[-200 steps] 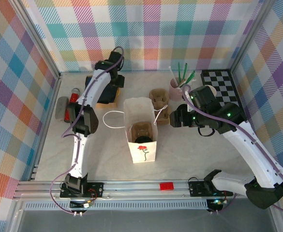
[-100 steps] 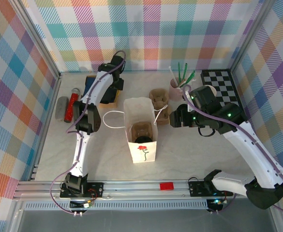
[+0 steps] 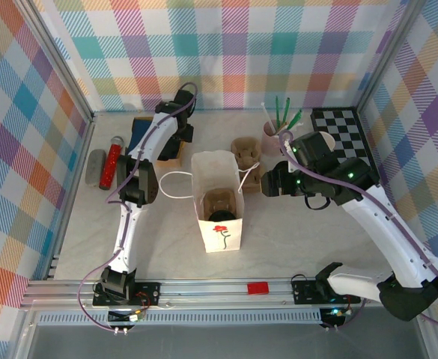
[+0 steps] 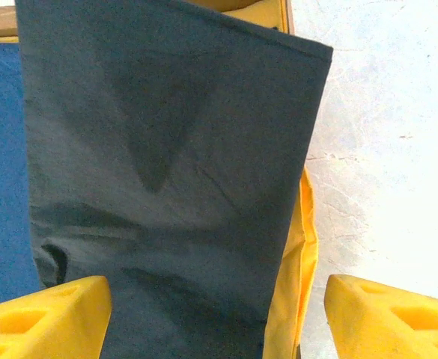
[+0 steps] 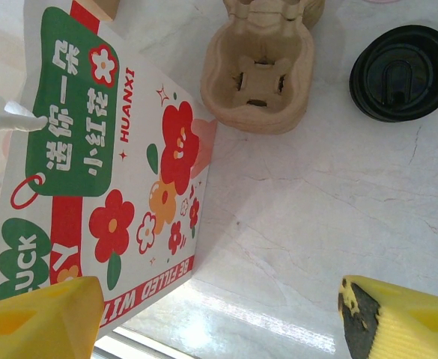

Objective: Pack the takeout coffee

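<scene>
Hovering with yellow fingers spread and empty, the left gripper has a folded dark-grey cloth directly below it, with blue fabric at its left. The flower-printed white paper bag stands just left of the right gripper, whose jaws gape empty. A black top inside the bag's mouth looks like the takeout coffee, too small to confirm. A round black plastic lid lies ahead-right of that gripper.

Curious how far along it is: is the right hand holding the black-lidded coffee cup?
No, the right hand is open and empty, with a loose black lid sitting on the table ahead-right of it.
</scene>
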You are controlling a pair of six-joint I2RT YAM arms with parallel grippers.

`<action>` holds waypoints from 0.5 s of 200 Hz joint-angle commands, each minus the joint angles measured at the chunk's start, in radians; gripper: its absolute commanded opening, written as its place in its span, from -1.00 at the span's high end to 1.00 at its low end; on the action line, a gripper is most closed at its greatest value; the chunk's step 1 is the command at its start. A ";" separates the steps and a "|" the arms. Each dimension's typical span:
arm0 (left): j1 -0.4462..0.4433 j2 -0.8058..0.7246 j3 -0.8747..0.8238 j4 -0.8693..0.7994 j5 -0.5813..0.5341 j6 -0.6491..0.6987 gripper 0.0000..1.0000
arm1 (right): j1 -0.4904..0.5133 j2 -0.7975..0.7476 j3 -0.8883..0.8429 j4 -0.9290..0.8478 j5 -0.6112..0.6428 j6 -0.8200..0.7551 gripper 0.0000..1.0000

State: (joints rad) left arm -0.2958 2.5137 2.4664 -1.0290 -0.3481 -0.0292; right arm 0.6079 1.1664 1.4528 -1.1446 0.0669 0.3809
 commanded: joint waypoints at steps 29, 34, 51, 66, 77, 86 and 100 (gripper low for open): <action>0.003 0.043 0.023 0.022 -0.024 0.006 -0.50 | -0.005 -0.001 0.006 0.002 0.010 -0.009 -0.64; 0.003 0.045 0.023 0.025 -0.028 0.005 -0.50 | -0.005 -0.001 0.006 0.002 0.010 -0.008 -0.64; 0.003 0.055 0.026 0.030 -0.035 0.010 -0.51 | -0.005 0.001 0.006 0.002 0.008 -0.008 -0.63; 0.004 0.062 0.030 0.030 -0.040 0.008 -0.51 | -0.006 0.003 0.007 0.001 0.011 -0.008 -0.63; 0.004 0.062 0.031 0.029 -0.044 0.006 -0.51 | -0.005 0.003 0.008 0.002 0.013 -0.008 -0.63; 0.004 0.059 0.030 0.028 -0.046 0.005 -0.51 | -0.005 0.004 0.009 0.002 0.011 -0.006 -0.63; 0.005 0.053 0.028 0.027 -0.046 0.003 -0.51 | -0.005 0.006 0.010 0.005 0.012 -0.005 -0.63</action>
State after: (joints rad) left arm -0.2958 2.5755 2.4676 -1.0103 -0.3645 -0.0288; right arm 0.6079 1.1664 1.4528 -1.1446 0.0704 0.3809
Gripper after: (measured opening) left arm 0.754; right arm 0.818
